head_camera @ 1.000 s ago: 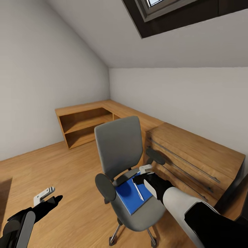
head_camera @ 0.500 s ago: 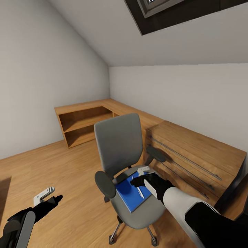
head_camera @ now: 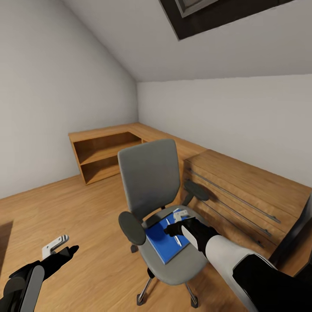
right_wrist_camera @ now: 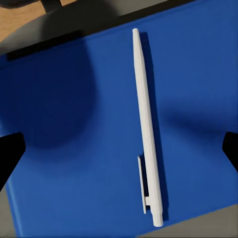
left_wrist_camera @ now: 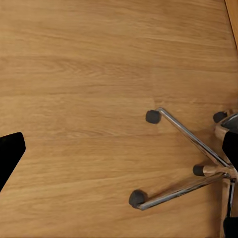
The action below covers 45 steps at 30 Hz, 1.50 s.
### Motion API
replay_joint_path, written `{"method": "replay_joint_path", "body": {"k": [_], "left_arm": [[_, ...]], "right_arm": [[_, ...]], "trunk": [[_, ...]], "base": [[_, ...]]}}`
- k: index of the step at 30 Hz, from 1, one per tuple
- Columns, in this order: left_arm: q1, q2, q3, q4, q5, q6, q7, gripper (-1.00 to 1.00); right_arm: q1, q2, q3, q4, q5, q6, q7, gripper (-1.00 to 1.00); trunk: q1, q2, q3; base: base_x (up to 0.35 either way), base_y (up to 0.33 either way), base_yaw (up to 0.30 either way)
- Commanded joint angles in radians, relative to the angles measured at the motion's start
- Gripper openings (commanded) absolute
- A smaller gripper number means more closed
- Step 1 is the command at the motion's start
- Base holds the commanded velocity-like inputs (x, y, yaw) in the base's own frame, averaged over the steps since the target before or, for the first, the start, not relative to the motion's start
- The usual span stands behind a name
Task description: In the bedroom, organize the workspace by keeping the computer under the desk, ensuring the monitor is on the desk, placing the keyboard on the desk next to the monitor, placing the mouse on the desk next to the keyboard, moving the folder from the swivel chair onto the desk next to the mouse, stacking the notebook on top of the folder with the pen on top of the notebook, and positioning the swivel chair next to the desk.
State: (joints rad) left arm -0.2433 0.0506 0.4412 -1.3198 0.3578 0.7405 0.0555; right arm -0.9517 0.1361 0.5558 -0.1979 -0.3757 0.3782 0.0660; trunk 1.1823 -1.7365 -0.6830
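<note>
We are in an attic room with a slanted ceiling, white walls and a warm wooden floor (head_camera: 86, 216). A long wooden dresser (head_camera: 242, 190) runs along the wall at about 3 o'clock from the swivel chair (head_camera: 149, 182).

Our right gripper (head_camera: 177, 223) hangs just above the seat, and its dark fingertips (right_wrist_camera: 10, 148) sit wide apart, one on each side, holding nothing. Right between them, in the right wrist view, lies the pen (right_wrist_camera: 146, 129), a thin white stick resting flat on the blue folder (right_wrist_camera: 74, 148). The folder lies on the grey seat, toward 5 o'clock from the chair back.

Our left gripper (head_camera: 58, 247) waits high over the floor, empty, with its fingers apart. In the left wrist view we see the chair's shiny legs and little wheels (left_wrist_camera: 152, 116).

What could go wrong? The pen is thin and round, so we think it may roll or slip away when we pinch it. If we push down too hard, the chair may roll on its wheels, and the folder might slide off.
</note>
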Motion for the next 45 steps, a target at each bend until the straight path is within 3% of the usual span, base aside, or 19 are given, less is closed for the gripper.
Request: {"method": "replay_joint_path", "body": {"k": [1, 34, 45], "left_arm": [[-0.001, 0.000, 0.001, -0.001, 0.010, 0.005, 0.006, 1.00], [-0.001, 0.000, 0.001, 0.000, 0.010, 0.010, 0.006, 1.00], [-0.001, 0.000, 0.001, 0.002, 0.010, 0.008, 0.006, 1.00]], "right_arm": [[-0.001, -0.001, 0.006, -0.001, -0.006, 0.004, 0.000, 1.00], [-0.001, -0.007, 0.006, 0.002, -0.006, 0.040, -0.008, 1.00], [-0.001, -0.006, 0.006, 0.000, -0.005, 0.035, -0.070, 1.00]], "trunk": [[0.000, -0.001, -0.001], [0.000, -0.001, -0.001], [0.004, -0.008, -0.004]], "base": [[0.000, 0.000, 0.000], [0.000, 0.000, 0.000], [0.000, 0.000, 0.000]]}}
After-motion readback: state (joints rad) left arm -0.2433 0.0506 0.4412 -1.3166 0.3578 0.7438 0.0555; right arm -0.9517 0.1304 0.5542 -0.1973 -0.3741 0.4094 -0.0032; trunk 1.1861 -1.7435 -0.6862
